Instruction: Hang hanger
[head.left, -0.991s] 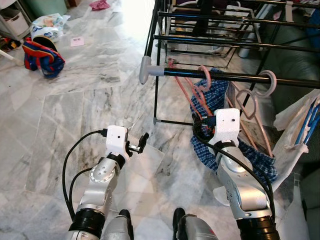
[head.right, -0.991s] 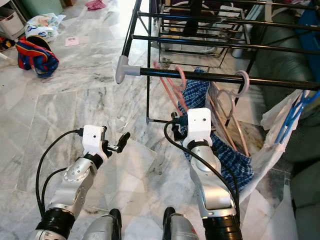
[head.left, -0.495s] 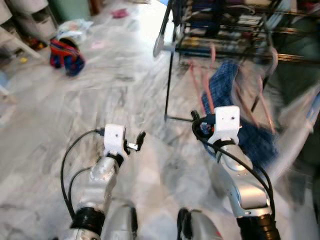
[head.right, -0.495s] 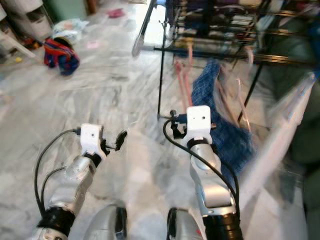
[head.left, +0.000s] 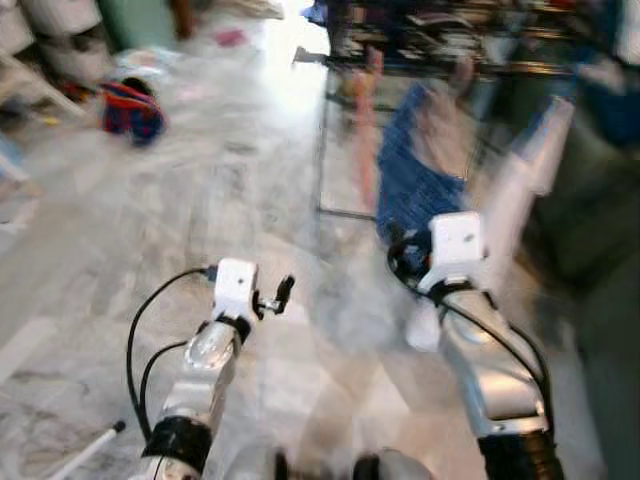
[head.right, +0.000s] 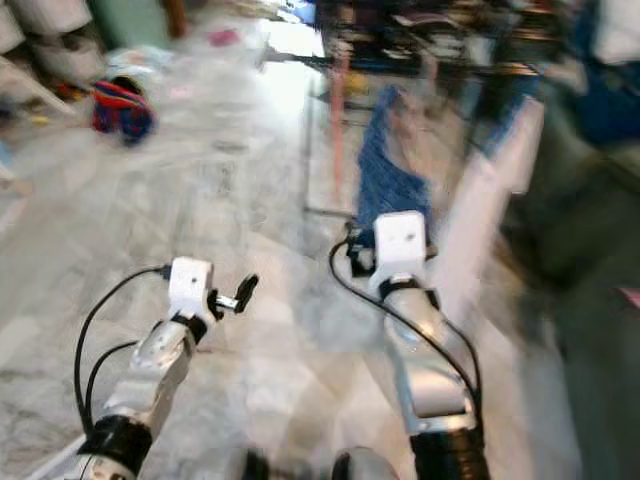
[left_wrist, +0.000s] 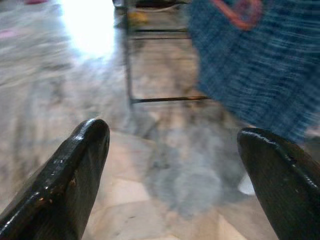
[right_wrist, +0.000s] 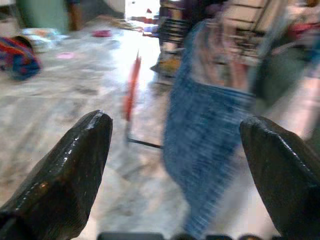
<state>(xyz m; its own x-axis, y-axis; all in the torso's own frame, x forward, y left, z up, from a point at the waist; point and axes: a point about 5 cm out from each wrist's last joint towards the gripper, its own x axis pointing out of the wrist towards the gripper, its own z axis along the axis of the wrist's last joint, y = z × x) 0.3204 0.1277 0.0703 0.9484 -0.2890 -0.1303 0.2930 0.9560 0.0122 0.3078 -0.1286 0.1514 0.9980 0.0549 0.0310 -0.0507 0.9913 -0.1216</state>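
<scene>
Everything is smeared with blur, yet both the left gripper (left_wrist: 172, 150) and right gripper (right_wrist: 175, 150) gape empty before the blue checked cloth (head.left: 412, 165) on the hazy drying rack (head.left: 330, 130).

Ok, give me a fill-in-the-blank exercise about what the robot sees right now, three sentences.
1. Both wrist views show each end effector's fingers spread ____, holding nothing.
2. The checked cloth hanging from the drying rack is ____ in colour.
3. The floor under the rack is grey-veined ____ tile.

Missing words: open; blue; marble
</scene>
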